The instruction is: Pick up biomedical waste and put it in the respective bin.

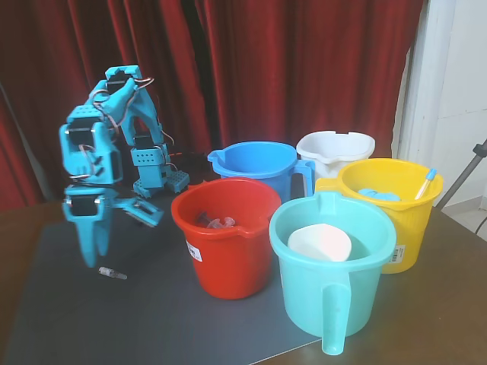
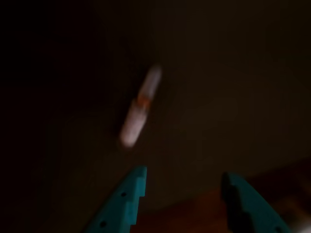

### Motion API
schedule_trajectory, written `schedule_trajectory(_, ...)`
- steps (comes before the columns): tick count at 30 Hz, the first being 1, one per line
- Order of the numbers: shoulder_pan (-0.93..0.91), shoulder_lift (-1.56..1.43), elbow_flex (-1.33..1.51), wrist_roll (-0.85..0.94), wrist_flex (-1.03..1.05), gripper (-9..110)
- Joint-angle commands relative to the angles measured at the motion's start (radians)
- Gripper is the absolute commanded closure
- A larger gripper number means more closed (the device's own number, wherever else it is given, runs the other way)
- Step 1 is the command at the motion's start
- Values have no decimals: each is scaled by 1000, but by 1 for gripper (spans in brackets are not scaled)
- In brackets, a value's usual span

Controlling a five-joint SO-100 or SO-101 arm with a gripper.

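The biomedical waste, a tiny whitish vial (image 1: 112, 272), lies on its side on the dark mat (image 1: 61, 319) at the left. In the wrist view the vial (image 2: 141, 104) is blurred and lies ahead of the fingertips, a little left of the gap. My teal gripper (image 1: 114, 242) points down just above and left of the vial, open and empty; the wrist view shows the gripper (image 2: 183, 180) with its two fingertips (image 2: 136, 180) apart. The red bucket (image 1: 228, 262) stands to the right of the vial and holds some clear items.
A teal handled bucket (image 1: 335, 304) with a white cup inside stands front right. A yellow bucket (image 1: 403, 243) holds a blue-tipped white stick (image 1: 424, 182). A blue bucket (image 1: 255, 163) and a white bucket (image 1: 335, 148) stand behind. Red curtains hang at the back.
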State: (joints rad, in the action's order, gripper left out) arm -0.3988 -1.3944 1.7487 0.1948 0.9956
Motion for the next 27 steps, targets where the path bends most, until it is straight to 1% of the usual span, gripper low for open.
schedule_trajectory(1,-20,-21,-35,26,2,85)
schedule_trajectory(9,-21,-23,-35,20,120,84)
schedule_trajectory(15,-11,-14,-21,9,89,84)
schedule_trajectory(20,-8,-11,-28,-63,78,84)
schedule_trajectory(27,69,-8,-31,-81,40,85)
